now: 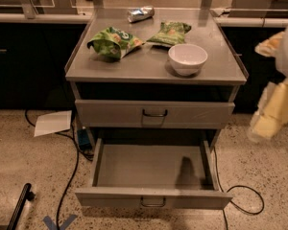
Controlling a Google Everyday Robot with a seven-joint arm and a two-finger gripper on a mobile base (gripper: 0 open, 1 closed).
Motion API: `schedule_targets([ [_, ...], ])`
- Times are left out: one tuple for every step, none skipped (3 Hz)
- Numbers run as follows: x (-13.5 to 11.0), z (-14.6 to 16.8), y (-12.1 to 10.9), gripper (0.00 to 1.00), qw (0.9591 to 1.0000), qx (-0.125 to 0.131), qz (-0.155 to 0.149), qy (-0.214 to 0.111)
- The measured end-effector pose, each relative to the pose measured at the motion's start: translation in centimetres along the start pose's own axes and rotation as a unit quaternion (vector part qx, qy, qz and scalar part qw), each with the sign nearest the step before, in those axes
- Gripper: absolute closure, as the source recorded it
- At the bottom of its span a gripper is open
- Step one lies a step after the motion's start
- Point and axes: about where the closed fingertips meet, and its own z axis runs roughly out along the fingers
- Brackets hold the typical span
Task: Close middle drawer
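Off to the right of the cabinet [153, 75], about level with its upper drawer [197, 114], hangs the gripper [271, 114], a blurry yellowish shape touching nothing, and it's spread wide open. Low on the cabinet's front the middle drawer [110, 198] is pulled way out, loop handle facing the camera. On the cabinet's top: white bowl [187, 59] at the right, crumpled green bag [114, 42] at the left, flatter green bag [170, 32] between them, silvery can [140, 14] at the back
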Motion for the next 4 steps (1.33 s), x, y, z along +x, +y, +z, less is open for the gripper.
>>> schedule_targets([
  [1.9, 2.8, 4.1, 0.00, 0.9942, -0.004, 0.091, -0.058],
  [3.0, 8.9, 7.5, 0.00, 0.9754, -0.036, 0.182, -0.118],
  [3.1, 16.3, 8.1, 0.00, 0.9548, -0.062, 0.244, -0.158],
  [2.7, 22.9, 5.7, 0.00, 0.9384, -0.057, 0.285, -0.187],
])
